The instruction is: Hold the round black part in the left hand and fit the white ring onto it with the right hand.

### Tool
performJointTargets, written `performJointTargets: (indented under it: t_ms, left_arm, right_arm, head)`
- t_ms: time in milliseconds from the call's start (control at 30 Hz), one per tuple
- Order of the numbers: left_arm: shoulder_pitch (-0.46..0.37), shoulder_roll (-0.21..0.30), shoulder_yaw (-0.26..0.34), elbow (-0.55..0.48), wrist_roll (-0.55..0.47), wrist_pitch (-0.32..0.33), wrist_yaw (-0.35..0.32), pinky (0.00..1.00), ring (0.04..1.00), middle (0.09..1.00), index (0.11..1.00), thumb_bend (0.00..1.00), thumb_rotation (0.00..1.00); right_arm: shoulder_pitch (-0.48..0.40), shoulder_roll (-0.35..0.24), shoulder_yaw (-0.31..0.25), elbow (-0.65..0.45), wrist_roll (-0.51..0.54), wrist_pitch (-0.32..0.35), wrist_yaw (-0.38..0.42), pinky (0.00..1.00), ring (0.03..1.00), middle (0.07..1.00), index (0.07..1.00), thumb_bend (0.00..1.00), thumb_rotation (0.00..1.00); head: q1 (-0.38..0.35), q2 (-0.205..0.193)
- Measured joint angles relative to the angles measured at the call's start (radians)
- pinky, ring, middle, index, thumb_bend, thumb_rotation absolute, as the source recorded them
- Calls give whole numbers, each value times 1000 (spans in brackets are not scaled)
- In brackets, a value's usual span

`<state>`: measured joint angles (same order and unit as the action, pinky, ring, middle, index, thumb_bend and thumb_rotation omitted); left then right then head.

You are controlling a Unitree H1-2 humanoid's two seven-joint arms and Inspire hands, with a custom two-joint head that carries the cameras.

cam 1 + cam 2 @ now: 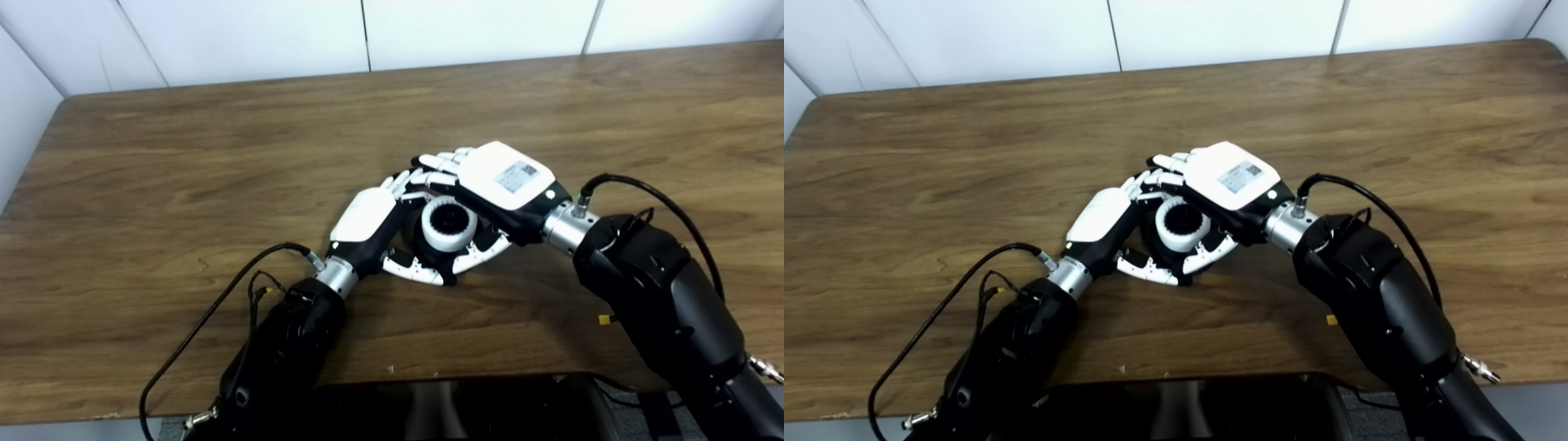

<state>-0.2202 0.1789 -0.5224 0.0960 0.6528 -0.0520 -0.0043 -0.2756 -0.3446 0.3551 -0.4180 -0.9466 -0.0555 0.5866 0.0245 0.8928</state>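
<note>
At the middle of the wooden table (184,184) my two hands meet around the parts. The white ring (452,231) sits around the round black part (449,217), whose toothed dark centre shows inside it. From the left, my left hand (367,220) cups the black part, thumb curled beneath it and fingers behind. My right hand (502,177) lies over the ring from the right, palm down, thumb against the ring's near side. Both hands' fingers overlap behind the parts, and the lower body of the black part is mostly hidden.
The table's front edge (429,376) runs just under my forearms, with my dark torso below it. Loose black cables (208,312) loop off both wrists. A white panelled wall (367,37) rises behind the far edge.
</note>
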Motion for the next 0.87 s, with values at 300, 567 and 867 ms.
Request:
performJointTargets:
  t_ms: [300, 567, 867]
  left_arm:
    - [0, 0, 0, 0, 0, 0, 0, 1000, 1000, 1000, 625, 1000, 322]
    - [0, 0, 0, -1, 0, 1, -2, 1000, 1000, 1000, 638, 1000, 343]
    - [0, 1, 0, -2, 0, 1, -3, 1000, 1000, 1000, 636, 1000, 354]
  right_arm:
    - [0, -3, -4, -3, 0, 0, 9, 908, 894, 923, 862, 860, 463]
    - [3, -3, -49, -4, 30, 4, 8, 895, 891, 924, 891, 858, 440]
    - [18, -1, -123, -4, 183, 60, 7, 814, 867, 929, 905, 910, 470]
  head:
    - [-2, -2]
    - [-2, -9]
    - [-9, -15]
